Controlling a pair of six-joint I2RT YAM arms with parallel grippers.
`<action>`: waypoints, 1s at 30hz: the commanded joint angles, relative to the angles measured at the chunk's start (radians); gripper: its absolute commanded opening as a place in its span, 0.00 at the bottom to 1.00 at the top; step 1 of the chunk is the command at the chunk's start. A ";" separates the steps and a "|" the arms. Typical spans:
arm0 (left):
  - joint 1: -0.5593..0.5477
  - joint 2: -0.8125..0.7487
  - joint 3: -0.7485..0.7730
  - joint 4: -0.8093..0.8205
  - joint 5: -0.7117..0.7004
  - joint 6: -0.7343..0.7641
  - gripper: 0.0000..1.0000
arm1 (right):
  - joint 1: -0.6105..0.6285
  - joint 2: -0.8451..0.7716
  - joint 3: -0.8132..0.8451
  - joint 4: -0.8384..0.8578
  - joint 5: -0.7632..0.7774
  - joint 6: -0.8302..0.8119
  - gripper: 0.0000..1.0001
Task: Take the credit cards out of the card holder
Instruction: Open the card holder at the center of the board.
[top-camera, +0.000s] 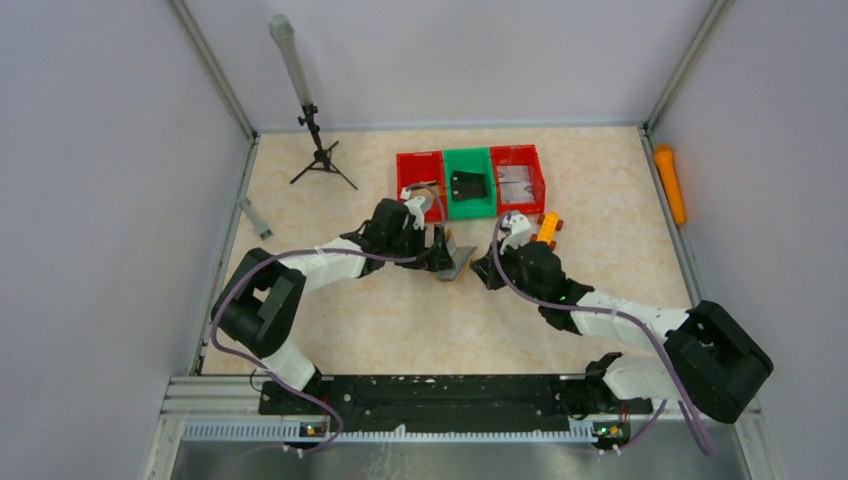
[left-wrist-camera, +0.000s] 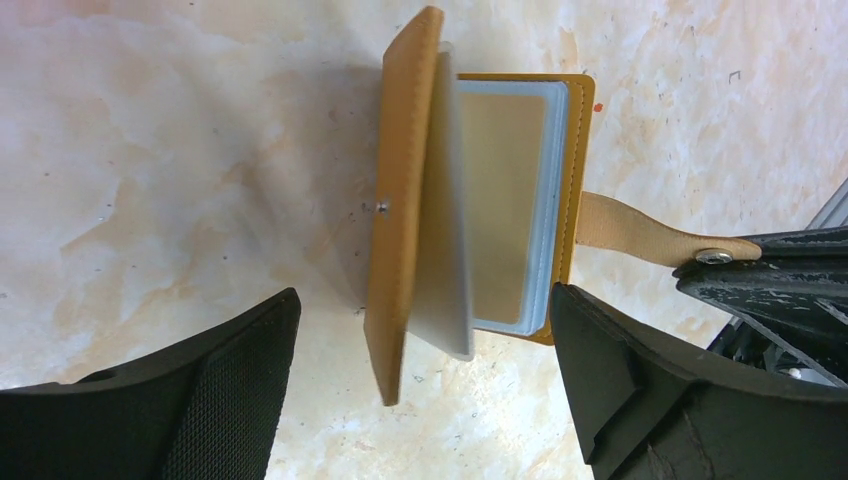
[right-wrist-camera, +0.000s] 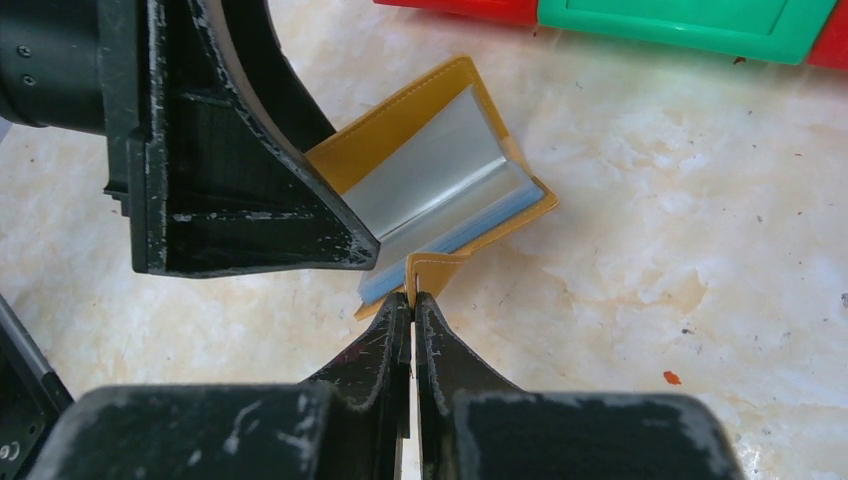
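The mustard-brown card holder (top-camera: 457, 262) lies open at mid-table. In the left wrist view its cover (left-wrist-camera: 404, 200) stands up on edge with a grey lining leaf (left-wrist-camera: 446, 210) beside it. A tan credit card (left-wrist-camera: 505, 195) sits in a clear pocket. My left gripper (left-wrist-camera: 420, 385) is open, its fingers either side of the holder's near end, touching nothing. My right gripper (right-wrist-camera: 412, 300) is shut on the holder's side tab (right-wrist-camera: 420, 268), also seen in the left wrist view (left-wrist-camera: 630, 228). The holder's grey lining (right-wrist-camera: 440, 175) shows in the right wrist view. The other cards are hidden.
Behind the holder stand a red bin (top-camera: 419, 172), a green bin (top-camera: 469, 165) holding a black object (top-camera: 468, 185), and a second red bin (top-camera: 518, 176). An orange-yellow toy block (top-camera: 547, 228) lies by my right wrist. A tripod (top-camera: 318, 150) stands back left, an orange cylinder (top-camera: 670, 185) far right.
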 joint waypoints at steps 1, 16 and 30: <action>0.011 -0.051 -0.021 0.038 -0.013 -0.002 0.96 | -0.003 0.012 0.017 0.014 0.026 -0.012 0.00; 0.048 0.016 0.015 -0.026 -0.043 -0.013 0.70 | -0.002 0.030 0.033 -0.016 0.053 -0.018 0.00; 0.049 0.063 0.029 0.003 0.030 -0.030 0.50 | -0.003 0.096 0.095 -0.148 0.209 0.021 0.07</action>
